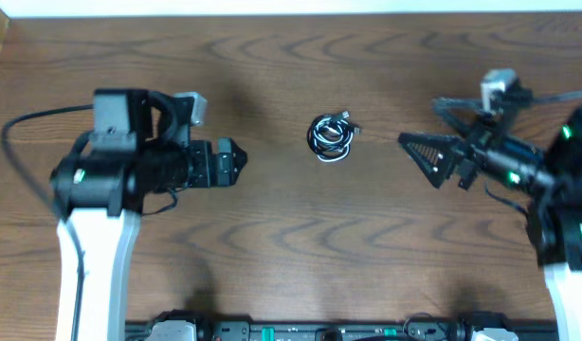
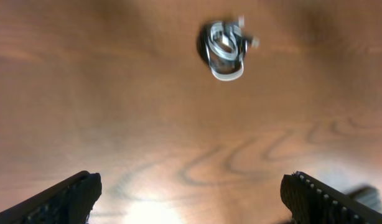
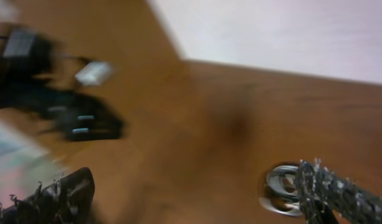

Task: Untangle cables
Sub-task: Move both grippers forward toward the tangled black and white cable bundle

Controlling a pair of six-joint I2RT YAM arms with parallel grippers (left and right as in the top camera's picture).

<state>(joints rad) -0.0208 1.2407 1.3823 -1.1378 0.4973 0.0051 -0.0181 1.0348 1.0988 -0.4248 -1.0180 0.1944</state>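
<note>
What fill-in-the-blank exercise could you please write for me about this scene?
1. The cables lie ___ the left tool and the right tool.
2. Both tools stand ___, holding nothing.
3. The cables are partly black, partly ___.
Missing words: between; open; white.

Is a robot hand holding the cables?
No, the cables lie bundled on the table, with the left hand and right hand both open and apart from them.
</note>
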